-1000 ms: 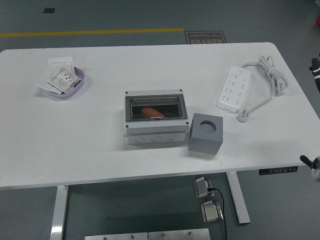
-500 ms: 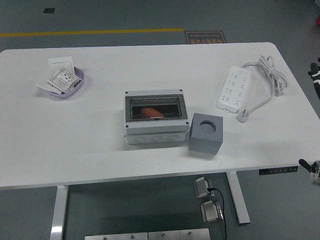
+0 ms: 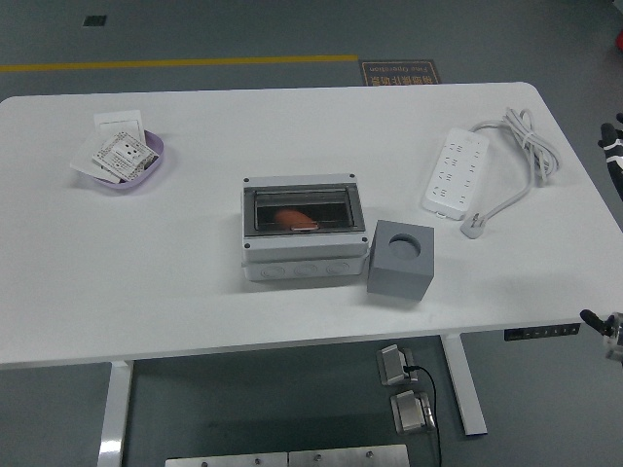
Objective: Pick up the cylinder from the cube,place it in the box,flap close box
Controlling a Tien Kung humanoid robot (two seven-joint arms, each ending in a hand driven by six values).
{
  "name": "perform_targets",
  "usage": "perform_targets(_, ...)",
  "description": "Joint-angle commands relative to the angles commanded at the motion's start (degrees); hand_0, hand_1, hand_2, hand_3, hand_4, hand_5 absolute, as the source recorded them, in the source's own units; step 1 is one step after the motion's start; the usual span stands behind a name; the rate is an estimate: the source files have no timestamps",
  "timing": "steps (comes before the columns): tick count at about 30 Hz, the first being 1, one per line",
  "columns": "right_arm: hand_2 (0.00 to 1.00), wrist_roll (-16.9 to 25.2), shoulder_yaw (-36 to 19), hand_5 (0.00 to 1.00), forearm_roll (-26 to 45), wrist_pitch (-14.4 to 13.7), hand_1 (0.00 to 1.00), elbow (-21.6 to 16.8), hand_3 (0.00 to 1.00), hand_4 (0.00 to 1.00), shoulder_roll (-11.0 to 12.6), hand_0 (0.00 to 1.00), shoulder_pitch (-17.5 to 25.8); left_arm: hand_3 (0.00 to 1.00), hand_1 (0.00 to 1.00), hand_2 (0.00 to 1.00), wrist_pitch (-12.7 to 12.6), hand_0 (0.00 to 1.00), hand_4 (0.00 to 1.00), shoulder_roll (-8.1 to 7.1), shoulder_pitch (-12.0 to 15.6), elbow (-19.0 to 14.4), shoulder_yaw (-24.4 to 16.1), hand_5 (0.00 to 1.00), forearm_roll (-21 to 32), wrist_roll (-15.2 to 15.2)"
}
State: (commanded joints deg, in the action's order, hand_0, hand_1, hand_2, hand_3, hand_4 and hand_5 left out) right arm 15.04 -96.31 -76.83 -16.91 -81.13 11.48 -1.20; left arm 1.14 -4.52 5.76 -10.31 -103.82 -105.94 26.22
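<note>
Orange cylinder (image 3: 297, 219) lies inside your shut box (image 3: 302, 232), nothing has moved, the cube (image 3: 399, 261) is empty, and you cannot tell the right hand's (image 3: 611, 146) grip.

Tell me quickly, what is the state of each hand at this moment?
Left hand: not in view.
Right hand: only a small part shows at the picture's right edge, away from the table; open or closed cannot be told.

1. Even, soft overhead light; the broad white surface (image 3: 195, 253) reads bright, without blown-out glare.
2. Faint short shadows fall beside the grey plastic cube (image 3: 399, 262).
3. Focus slightly soft overall, with mild grain.
</note>
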Motion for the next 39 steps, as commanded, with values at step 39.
perform_targets(39, 0.654, -0.28, -1.31, 0.558, -0.52, -0.04, 0.585, -0.98, 0.715, 0.913, -0.45, 0.688, -0.26, 0.705, 0.694, 0.674, -0.14, 0.645, 0.775, 0.31, -1.32, 0.00, -0.05, 0.527, 1.07, -0.26)
